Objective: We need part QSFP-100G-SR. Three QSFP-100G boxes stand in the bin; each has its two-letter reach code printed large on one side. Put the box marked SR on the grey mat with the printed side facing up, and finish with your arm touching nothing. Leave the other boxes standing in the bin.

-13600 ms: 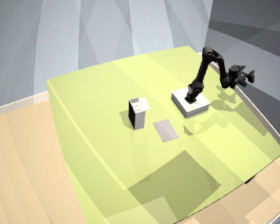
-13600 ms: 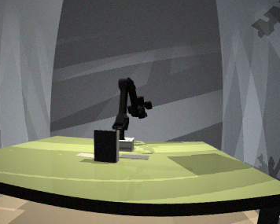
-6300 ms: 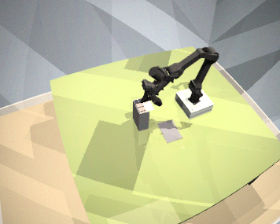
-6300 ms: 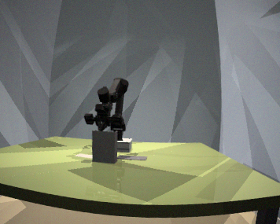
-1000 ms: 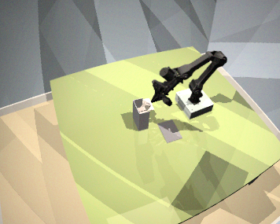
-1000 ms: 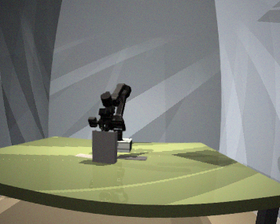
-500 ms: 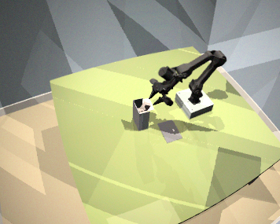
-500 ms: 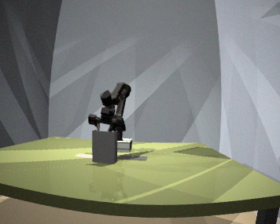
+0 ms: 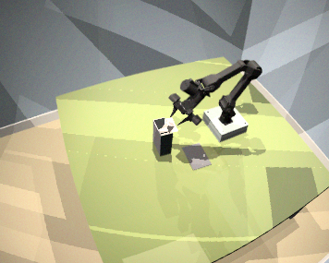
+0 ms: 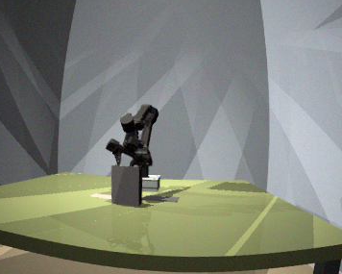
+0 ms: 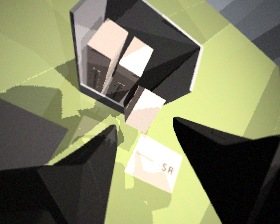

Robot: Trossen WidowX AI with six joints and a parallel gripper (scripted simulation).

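A bare room, green table [image 9: 127,190] [image 10: 181,232], bench-mounted robot arm [image 9: 226,77] [image 10: 146,126].

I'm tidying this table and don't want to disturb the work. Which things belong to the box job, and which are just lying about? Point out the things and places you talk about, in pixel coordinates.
Part of the job:
- bin [image 9: 164,145] [image 10: 126,186] [image 11: 172,55]
- three boxes [image 11: 107,40], the SR one among them
- grey mat [image 9: 197,155] [image 10: 170,199] [image 11: 30,130]

Perhaps just lying about:
- white card [image 11: 150,171], though its "SR" matches the wanted code, so I'd leave it
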